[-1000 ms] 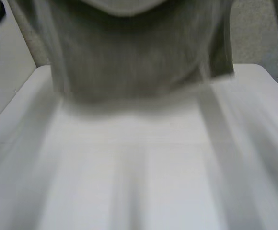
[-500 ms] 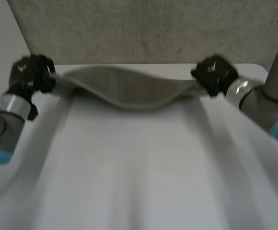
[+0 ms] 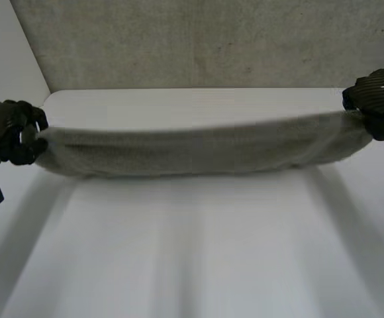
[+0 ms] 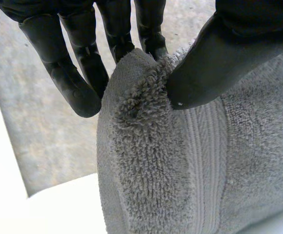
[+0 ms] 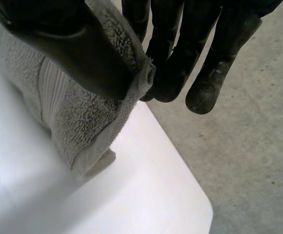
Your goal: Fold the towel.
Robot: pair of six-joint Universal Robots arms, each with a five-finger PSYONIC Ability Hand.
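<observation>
Spanning the foreground lay the white bench. Over its middle hung the grey terry towel, drawn out as a narrow band between both hands. Its long axis ran left to right across the bench, one end pointing at each hand. The left hand pinched the left end between thumb and fingers. The right hand pinched the right end likewise. Judged early: towel lifted and stretched, no fold laid down yet. Beyond lay a grey concrete floor.
</observation>
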